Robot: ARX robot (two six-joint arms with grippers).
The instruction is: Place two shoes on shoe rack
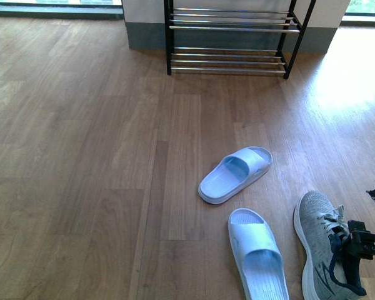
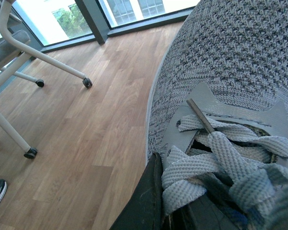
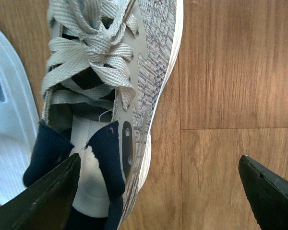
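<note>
One grey sneaker (image 1: 322, 240) lies on the wood floor at the near right, toe toward the shoe rack (image 1: 231, 28) by the far wall. My right gripper (image 3: 158, 167) hangs open over this sneaker (image 3: 129, 72). One finger (image 3: 43, 201) is above its navy collar and the other is over bare floor beside the white sole. A black finger (image 1: 362, 240) of it shows in the front view. My left gripper (image 2: 182, 213) is shut on a grey sneaker (image 2: 230, 52) at the laces; this gripper is outside the front view.
Two pale blue slippers (image 1: 235, 174) (image 1: 257, 256) lie on the floor left of the sneaker, one of them (image 3: 9, 120) close beside it. The left wrist view shows white chair legs on casters (image 2: 38, 52) and tall windows. The rack's chrome tiers hold nothing that shows.
</note>
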